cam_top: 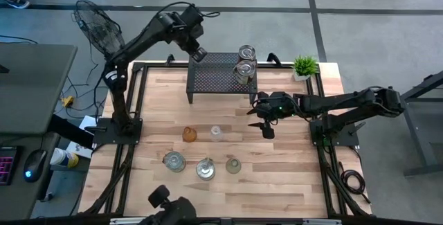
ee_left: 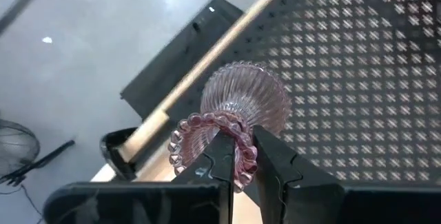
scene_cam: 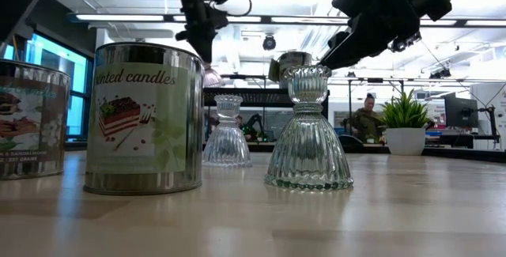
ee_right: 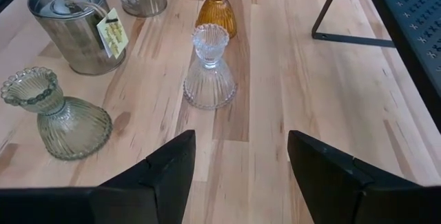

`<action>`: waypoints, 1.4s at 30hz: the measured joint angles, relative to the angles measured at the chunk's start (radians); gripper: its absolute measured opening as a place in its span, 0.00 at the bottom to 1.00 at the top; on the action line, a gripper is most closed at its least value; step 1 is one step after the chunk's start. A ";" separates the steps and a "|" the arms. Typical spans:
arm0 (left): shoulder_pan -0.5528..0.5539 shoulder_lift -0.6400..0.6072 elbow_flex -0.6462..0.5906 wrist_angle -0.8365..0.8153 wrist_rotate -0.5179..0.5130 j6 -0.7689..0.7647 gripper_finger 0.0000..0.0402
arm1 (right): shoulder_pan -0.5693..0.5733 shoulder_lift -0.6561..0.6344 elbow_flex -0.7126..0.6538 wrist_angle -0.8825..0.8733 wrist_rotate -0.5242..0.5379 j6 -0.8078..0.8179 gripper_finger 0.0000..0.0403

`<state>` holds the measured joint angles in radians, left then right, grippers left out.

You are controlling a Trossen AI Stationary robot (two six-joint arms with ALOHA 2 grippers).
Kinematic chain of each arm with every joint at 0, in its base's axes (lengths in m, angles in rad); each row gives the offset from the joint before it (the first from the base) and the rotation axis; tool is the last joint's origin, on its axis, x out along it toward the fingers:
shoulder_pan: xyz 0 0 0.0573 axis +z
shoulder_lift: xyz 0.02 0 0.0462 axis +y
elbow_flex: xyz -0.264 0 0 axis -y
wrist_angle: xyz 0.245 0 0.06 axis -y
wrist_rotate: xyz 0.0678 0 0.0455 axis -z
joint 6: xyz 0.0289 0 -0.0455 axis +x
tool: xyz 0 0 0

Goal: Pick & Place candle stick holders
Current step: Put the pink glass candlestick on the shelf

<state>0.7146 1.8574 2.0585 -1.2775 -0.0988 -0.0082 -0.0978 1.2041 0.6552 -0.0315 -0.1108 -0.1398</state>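
My left gripper (cam_top: 198, 51) is at the left end of the black perforated shelf (cam_top: 221, 73) and is shut on a pinkish glass holder (ee_left: 241, 100). Two silvery tins (cam_top: 245, 60) stand on the shelf's right end. An amber holder (ee_right: 219, 7), a clear one (ee_right: 209, 69) and a pale green one (ee_right: 55, 117) stand upright on the table. My right gripper (ee_right: 241, 176) is open and empty above the table, right of the clear holder, and it also shows in the high view (cam_top: 266, 122). My left gripper pinches the pinkish holder's beaded top rim (ee_left: 242, 156) between its two fingers, one finger (ee_left: 222, 156) over the mouth and the other outside. The fingers come from above. The holder hangs below them, base down, over the shelf's left end.
Two metal candle tins (cam_top: 174, 160) (cam_top: 205, 169) stand near the table's front, by the pale green holder (cam_top: 232, 164). A small potted plant (cam_top: 303, 66) is at the far right corner. The shelf's black legs (ee_right: 344, 17) stand on the table.
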 joint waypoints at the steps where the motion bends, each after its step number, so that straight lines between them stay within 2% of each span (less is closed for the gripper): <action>1: -0.001 0.010 0.013 -0.011 0.004 0.000 0.05 | 0.000 0.000 0.000 0.000 0.000 0.000 0.56; 4: -0.002 0.045 0.057 -0.014 0.014 0.001 0.05 | 0.000 0.000 0.000 0.000 0.003 0.000 0.56; 11: -0.001 0.109 0.154 -0.077 -0.049 0.003 0.05 | 0.000 0.000 0.000 -0.001 0.019 0.004 0.56; 20: -0.001 0.163 0.251 -0.152 -0.074 0.003 0.05 | 0.000 0.000 0.000 -0.001 0.028 0.004 0.56; 42: -0.001 0.192 0.258 -0.152 -0.079 -0.007 0.05 | 0.000 0.000 0.000 -0.002 0.030 0.008 0.56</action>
<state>0.7136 2.0495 2.3161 -1.4294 -0.1782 -0.0152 -0.0975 1.2041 0.6552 -0.0334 -0.0811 -0.1314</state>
